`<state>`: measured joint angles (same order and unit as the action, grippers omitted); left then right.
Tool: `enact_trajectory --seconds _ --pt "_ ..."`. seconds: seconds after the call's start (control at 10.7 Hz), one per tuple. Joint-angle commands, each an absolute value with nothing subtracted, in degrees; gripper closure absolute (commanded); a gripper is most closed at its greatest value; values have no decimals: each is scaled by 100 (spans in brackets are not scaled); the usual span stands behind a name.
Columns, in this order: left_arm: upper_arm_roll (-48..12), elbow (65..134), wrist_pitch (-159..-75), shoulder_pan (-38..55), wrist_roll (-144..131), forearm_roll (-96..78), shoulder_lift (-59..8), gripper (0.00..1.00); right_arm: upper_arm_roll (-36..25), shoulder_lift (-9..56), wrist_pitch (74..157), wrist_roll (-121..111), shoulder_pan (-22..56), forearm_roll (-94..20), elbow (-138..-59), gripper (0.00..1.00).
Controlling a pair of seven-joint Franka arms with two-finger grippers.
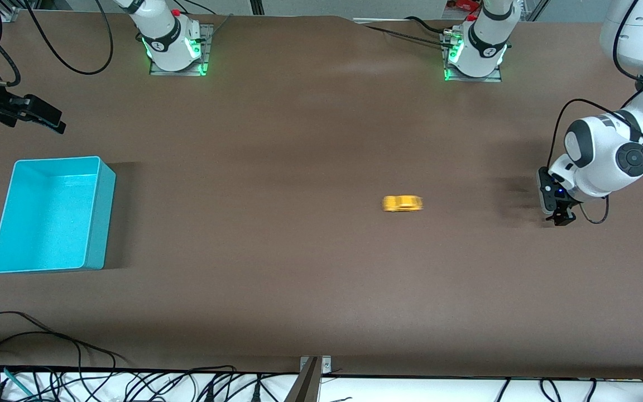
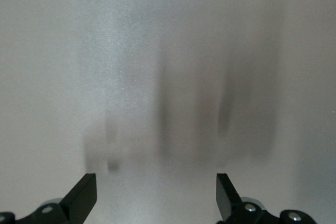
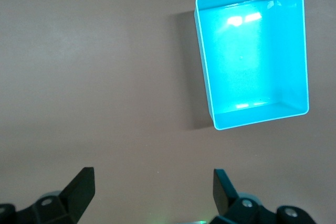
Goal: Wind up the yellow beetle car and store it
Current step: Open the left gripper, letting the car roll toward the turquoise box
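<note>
The small bright-yellow beetle-shaped toy car [image 1: 403, 203] sits alone on the brown worktop [image 1: 299, 139], roughly midway along it and somewhat toward the left arm's end. Its outline is smeared in the front view, so windows and wheels cannot be made out. Nothing touches it.

The left gripper [image 1: 562, 216] hangs low over the worktop near the left arm's end, well apart from the car. In the left wrist view the left gripper [image 2: 156, 195] has its two black fingers spread wide with nothing between them, only blurred grey worktop below.

The rectangular turquoise plastic bin [image 1: 53, 215] stands open-topped at the right arm's end of the worktop, well apart from the car, and its inside is bare.

The right gripper [image 1: 37, 116] is up over the worktop's edge at that end, near the bin. In the right wrist view the right gripper [image 3: 152, 192] is likewise released, fingers wide and holding nothing, with the bin [image 3: 252, 56] showing below it.
</note>
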<state>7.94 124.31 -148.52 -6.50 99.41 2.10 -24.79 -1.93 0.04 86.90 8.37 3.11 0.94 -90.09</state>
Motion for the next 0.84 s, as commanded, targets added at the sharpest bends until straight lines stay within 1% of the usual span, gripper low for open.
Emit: enact_trajectory --seconds 0.0,0.47,0.75 --pt "773 12524 -14748 -703 9976 255 -2137 0 -202 -18 8604 826 308 18 -8921 0" --pt "773 12551 -14739 -694 9984 255 -1750 0 -193 -18 8604 826 308 26 -8921 0" --pt "773 12551 -14704 -686 10002 255 -1679 0 -211 -9 8596 835 299 18 -8921 0"
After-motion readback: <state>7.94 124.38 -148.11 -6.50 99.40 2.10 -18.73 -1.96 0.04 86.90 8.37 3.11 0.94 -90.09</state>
